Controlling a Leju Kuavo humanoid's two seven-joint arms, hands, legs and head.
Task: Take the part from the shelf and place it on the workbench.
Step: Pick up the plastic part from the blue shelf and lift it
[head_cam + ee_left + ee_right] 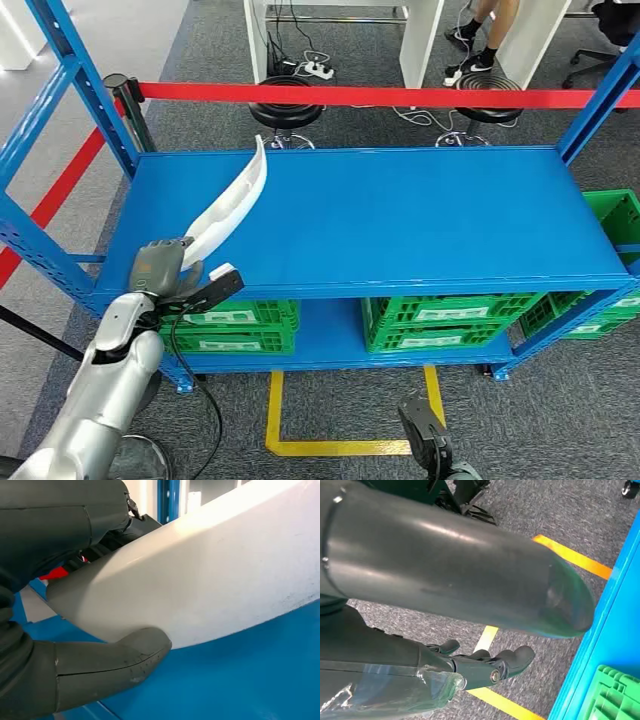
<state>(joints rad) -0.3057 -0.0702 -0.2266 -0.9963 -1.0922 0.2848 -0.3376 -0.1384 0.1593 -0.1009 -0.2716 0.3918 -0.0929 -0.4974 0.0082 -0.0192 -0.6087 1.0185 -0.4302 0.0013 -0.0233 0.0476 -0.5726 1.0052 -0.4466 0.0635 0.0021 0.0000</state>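
Note:
A long, curved white part (234, 200) lies on the left side of the blue shelf's top board (423, 210), reaching from the back edge towards the front left. My left hand (162, 270) grips its near end at the front edge. Close up, the thumb (109, 662) sits under the white part (226, 570) and the dark fingers (56, 535) lie over it. My right hand (424, 432) hangs low in front of the shelf above the floor. Its thumb (452, 575) and fingers (501, 662) are stretched out with nothing in them.
Green crates (438, 320) stand on the lower shelf, and another (615, 215) stands at the right. Blue uprights (83, 80) frame the shelf. Behind it run red barrier tape (362, 96), two stools (285, 112) and a person's legs (483, 30). Yellow floor lines (340, 445) mark the carpet.

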